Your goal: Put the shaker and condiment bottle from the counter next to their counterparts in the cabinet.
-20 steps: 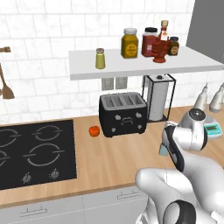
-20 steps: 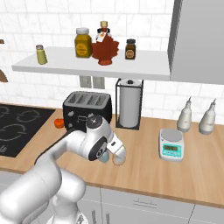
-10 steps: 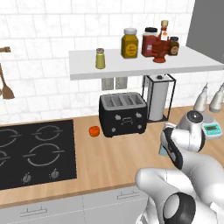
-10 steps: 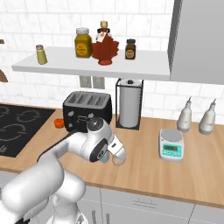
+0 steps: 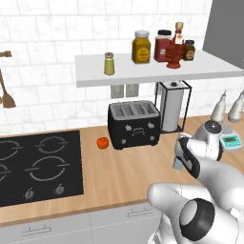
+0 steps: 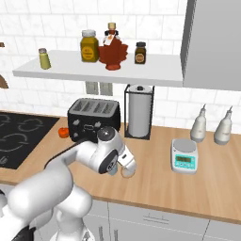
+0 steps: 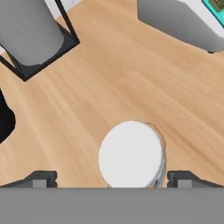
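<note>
Item: small squat tan-peach condiment bottle with pale round top (image 7: 131, 159), standing upright on the long light wooden counter (image 7: 109, 83), in front of the wire-framed paper towel roll (image 6: 139, 110). Two-finger gripper (image 7: 111, 178): spread wide, one dark tip either side of the bottle, not touching. Handling advice: descend until the tips flank the rounded body below the cap, centre it, then close squarely

The blue shaker stands close beside the condiment bottle (image 7: 131, 161), which sits between the spread fingertips (image 7: 41, 178). The paper towel holder (image 7: 30, 35) and the scale (image 7: 183, 22) stand well apart beyond it. On the cabinet (image 6: 70, 70), bare board lies between the yellow-green shaker (image 6: 44, 58) and the jars (image 6: 89, 46).
</note>
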